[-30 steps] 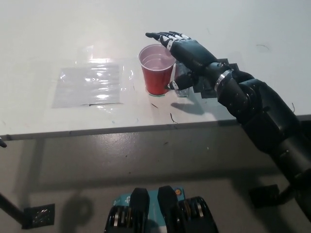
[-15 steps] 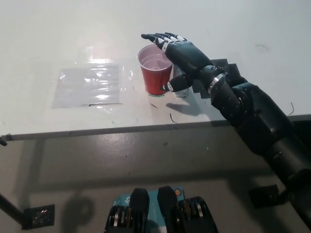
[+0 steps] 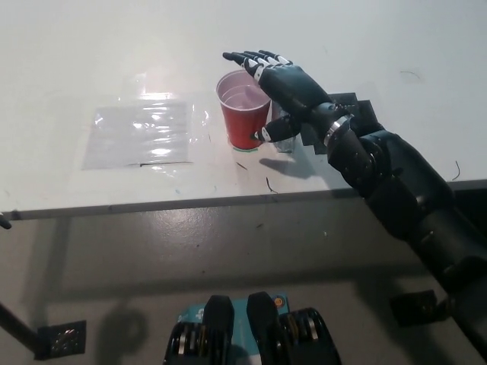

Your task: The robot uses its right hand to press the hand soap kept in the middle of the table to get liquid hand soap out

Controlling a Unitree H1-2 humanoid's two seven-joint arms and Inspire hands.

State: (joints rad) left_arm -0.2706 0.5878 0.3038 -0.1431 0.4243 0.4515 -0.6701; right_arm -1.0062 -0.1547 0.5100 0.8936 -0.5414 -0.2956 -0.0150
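Head view shows the black right hand [image 3: 285, 80] flat and spread, palm down, holding nothing, its fingers [image 3: 247, 58] reaching out over the rim of the red cup [image 3: 244, 116] and its thumb hanging low beside the cup's near wall. Over the last second it has slid a little toward ten o'clock and then all but stopped; in the past half second I see hardly any shift in the hand, only the forearm settling in behind it. Directly under the palm, at about four o'clock from the cup and just beside it, stands the soap bottle [image 3: 283, 132], a clear thing mostly hidden by the hand, so I cannot tell whether the palm is already resting on its pump. To my eye the hand has finished lining up and the press itself is what comes next, or is only just starting; no soap is visible falling into the cup. Further out at nine o'clock lies a clear plastic sheet [image 3: 141, 133] on the white table [image 3: 68, 46]. I can see only a fingertip of the black left hand, at the left edge.
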